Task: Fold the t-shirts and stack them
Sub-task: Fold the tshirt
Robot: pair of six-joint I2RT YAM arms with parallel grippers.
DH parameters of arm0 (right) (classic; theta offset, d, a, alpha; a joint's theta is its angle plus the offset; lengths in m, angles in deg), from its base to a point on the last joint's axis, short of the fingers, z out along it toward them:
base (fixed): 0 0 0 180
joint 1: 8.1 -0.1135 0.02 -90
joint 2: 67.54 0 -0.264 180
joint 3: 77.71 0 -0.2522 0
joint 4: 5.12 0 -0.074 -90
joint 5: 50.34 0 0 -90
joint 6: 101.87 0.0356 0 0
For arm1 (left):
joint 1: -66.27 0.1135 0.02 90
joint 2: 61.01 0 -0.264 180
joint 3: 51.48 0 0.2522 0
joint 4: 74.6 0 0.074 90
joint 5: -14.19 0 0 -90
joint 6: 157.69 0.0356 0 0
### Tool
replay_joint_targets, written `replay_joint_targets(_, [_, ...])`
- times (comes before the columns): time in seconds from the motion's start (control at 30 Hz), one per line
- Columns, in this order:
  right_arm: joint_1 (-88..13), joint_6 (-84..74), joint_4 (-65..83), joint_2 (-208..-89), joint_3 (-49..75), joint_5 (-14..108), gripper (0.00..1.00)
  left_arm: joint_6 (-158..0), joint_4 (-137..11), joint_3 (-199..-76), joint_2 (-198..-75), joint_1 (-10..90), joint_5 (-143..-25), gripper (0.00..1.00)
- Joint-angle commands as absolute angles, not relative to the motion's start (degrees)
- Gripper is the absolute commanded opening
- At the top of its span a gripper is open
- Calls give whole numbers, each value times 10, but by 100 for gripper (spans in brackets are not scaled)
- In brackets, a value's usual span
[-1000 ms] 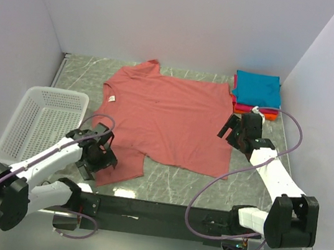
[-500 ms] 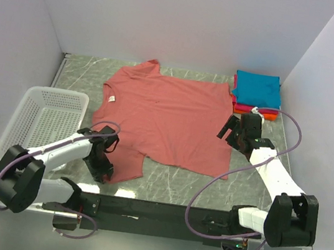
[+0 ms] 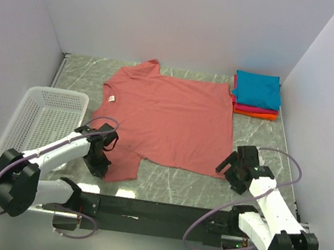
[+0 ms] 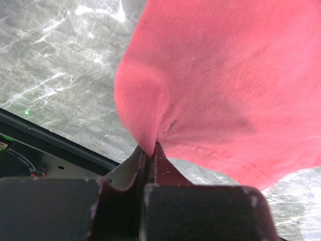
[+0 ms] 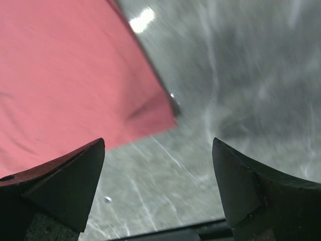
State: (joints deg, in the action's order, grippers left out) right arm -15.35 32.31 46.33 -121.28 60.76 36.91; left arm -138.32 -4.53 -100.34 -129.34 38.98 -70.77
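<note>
Grey, marble-veined surfacing covered the bench [image 3: 176,186]. The salmon t-shirt [image 3: 174,120] lay flat and opened out at the bench centre. Its long axis ran left to right, with the collar toward the left and the hem toward the right. The fabric was a soft matte knit with stitched edges.

The stack of folded t-shirts [image 3: 257,91] sat at the far right corner, well apart from both arms. Teal lay on top, with magenta and orange below.

The left end effector [image 4: 149,150] was pressed together on a fold of the near sleeve [image 4: 150,100], with cloth bunched above the pinch. The right end effector [image 5: 158,145] stood spread and empty just beside the near hem corner [image 5: 165,108], which lay ahead and slightly left of it. The right arm was the nearer one, so a grasp on that corner was judged the likely next move.
</note>
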Motion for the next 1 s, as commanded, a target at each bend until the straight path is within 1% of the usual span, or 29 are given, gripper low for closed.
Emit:
replay_joint_targets(0.0, [-152,374,505,-1167,626,375,93,-1374,-40,-1022,-1297,388,-698,1])
replay_joint_targets(0.07, [-151,375,499,-1164,635,375,92,-1370,-50,-1018,-1291,388,-701,1])
replay_joint_targets(0.17, [-151,370,482,-1185,630,368,89,-1358,-67,-1021,-1285,388,-704,1])
replay_joint_targets(0.23, [-151,367,456,-1200,630,362,83,-1352,-70,-1029,-1284,388,-697,1])
replay_joint_targets(0.27, [-152,367,446,-1211,630,375,77,-1348,-71,-1034,-1284,388,-697,1])
replay_joint_targets(0.33, [-151,364,422,-1220,630,390,71,-1340,-79,-1046,-1283,388,-701,1])
replay_joint_targets(0.37, [-151,362,417,-1226,630,392,66,-1340,-82,-1050,-1280,388,-701,1])
replay_joint_targets(0.43, [-151,353,411,-1242,626,380,60,-1338,-85,-1055,-1273,388,-697,1])
replay_joint_targets(0.47, [-151,351,411,-1248,623,373,53,-1338,-84,-1057,-1271,389,-689,1])
replay_joint_targets(0.53, [-151,342,412,-1265,615,364,45,-1331,-81,-1072,-1274,389,-681,1])
replay_joint_targets(0.57, [-152,340,406,-1269,615,364,39,-1330,-75,-1078,-1275,389,-677,1])
replay_joint_targets(0.63, [-151,334,404,-1280,609,353,38,-1326,-74,-1090,-1275,389,-665,1])
replay_joint_targets(0.73, [-151,325,407,-1291,602,340,31,-1319,-74,-1102,-1282,389,-654,1])
replay_joint_targets(0.77, [-151,323,407,-1292,601,338,26,-1319,-78,-1106,-1285,390,-654,1])
replay_joint_targets(0.8, [-151,320,406,-1292,600,338,25,-1313,-79,-1113,-1288,389,-657,1])
replay_joint_targets(0.83, [-151,318,408,-1291,598,337,21,-1312,-82,-1116,-1289,389,-660,1])
replay_joint_targets(0.87, [-151,315,410,-1288,596,339,13,-1308,-85,-1119,-1290,389,-664,1])
replay_joint_targets(0.93, [-151,308,413,-1285,589,342,7,-1302,-95,-1127,-1291,390,-667,1])
replay_joint_targets(0.97, [-151,304,414,-1280,586,345,1,-1300,-98,-1130,-1291,390,-665,1])
